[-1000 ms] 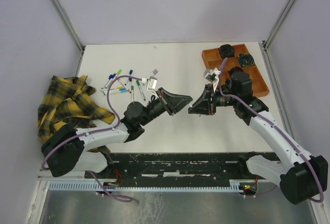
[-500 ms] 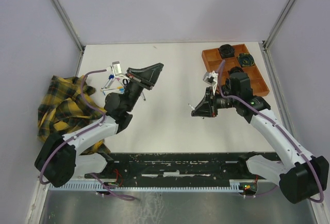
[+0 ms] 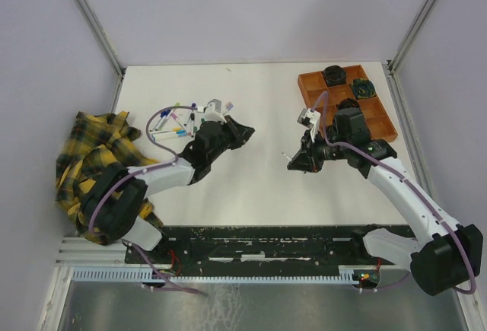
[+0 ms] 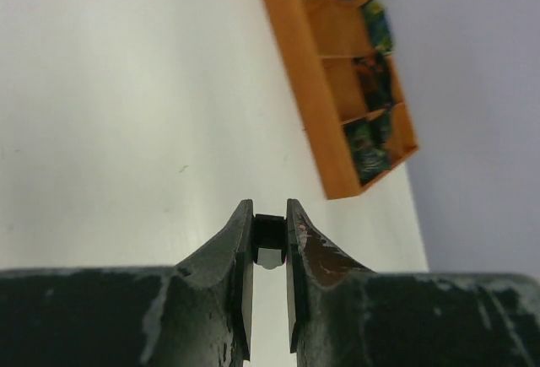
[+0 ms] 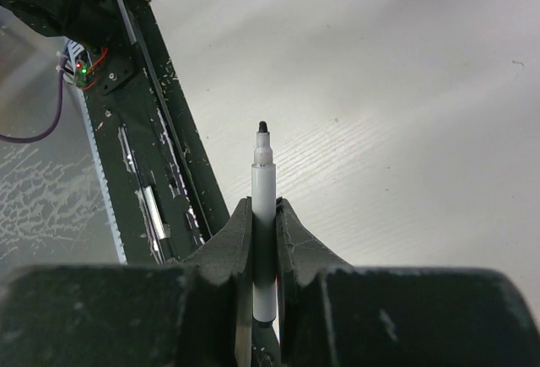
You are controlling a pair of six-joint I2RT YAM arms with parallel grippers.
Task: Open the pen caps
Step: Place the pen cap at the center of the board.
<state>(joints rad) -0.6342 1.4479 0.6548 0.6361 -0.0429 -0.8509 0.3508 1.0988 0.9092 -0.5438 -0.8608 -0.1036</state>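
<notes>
Two halves of one pen are held apart above the desk (image 3: 259, 95). A small black cap (image 4: 269, 236) is pinched between the narrow jaws of the left gripper (image 4: 269, 208). The white barrel (image 5: 262, 173) is clamped in the right gripper (image 5: 263, 205), with its dark tip left bare and pointed out past the fingertips. Each piece seems to be gripped separately so that a straight pull parts them, and this pen is judged opened. The other coloured caps (image 3: 176, 107) are seen on the heap of pens (image 3: 181, 122) at the back left, just beside the left arm. A plaid cloth (image 3: 99, 152) is bunched at the left edge, near that heap. An orange tray (image 3: 312, 87) is set close behind the right arm, so a backward swing there could be obstructed.
</notes>
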